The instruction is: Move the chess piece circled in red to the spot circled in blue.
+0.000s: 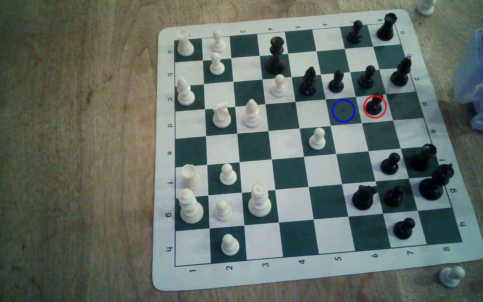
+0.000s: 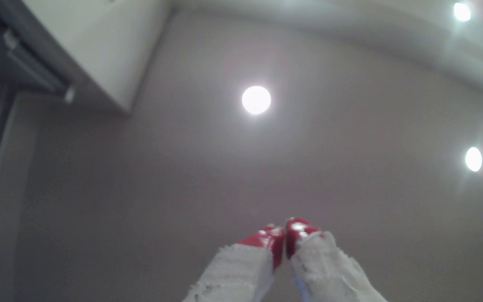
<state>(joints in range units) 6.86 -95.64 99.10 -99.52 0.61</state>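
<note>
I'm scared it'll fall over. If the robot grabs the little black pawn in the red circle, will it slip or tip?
The pawn looks glossy, so it may slip a bit. Its flared base should steady it, yet a push near the round head could probably tip it. It seems small and likely light.

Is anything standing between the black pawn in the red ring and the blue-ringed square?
No. In the exterior view the black pawn and the blue-ringed square are neighbours, with nothing between.

A wooden table (image 1: pixel 60 145) carries a green-and-white chess mat (image 1: pixel 449 255) lying flat toward its far-right part in the exterior view. Off the mat, a white pawn (image 1: pixel 451 276) lies beside its near-right corner, another white piece (image 1: pixel 425 7) beyond its far-right corner.
</note>
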